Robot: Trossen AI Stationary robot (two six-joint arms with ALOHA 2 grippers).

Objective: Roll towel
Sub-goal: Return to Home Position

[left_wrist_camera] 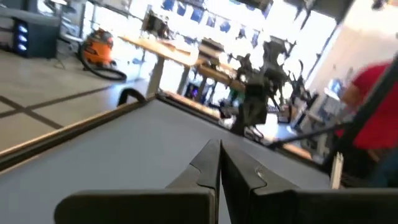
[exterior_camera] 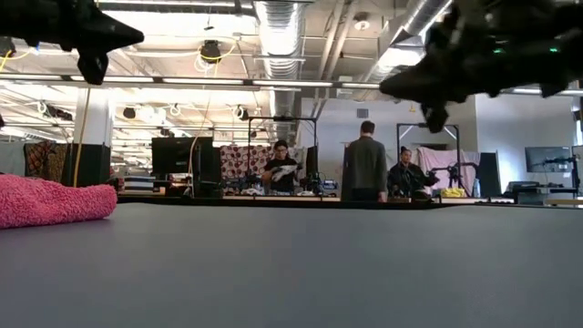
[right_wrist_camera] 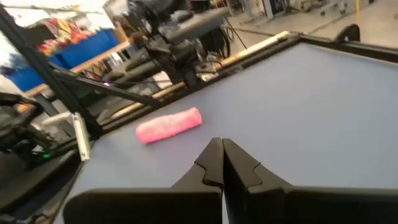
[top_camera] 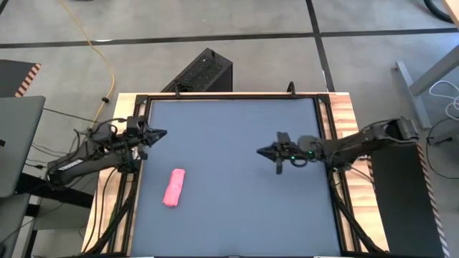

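Your towel (top_camera: 174, 187) lies rolled at lower left, long axis running up-frame, nearer the left claw (top_camera: 163, 133) above it than the right claw (top_camera: 261, 151). Both claws are pinched together, empty.

You get one cam straight above the table (top_camera: 237, 143), one level with it, both seeing the towel (top_camera: 174, 187); wrist cams face inward.

An open-plan robotics lab: exposed ceiling ducts (exterior_camera: 273, 36), cluttered workbenches (exterior_camera: 228, 189) at twelve o'clock, people (exterior_camera: 364, 169) standing among them.
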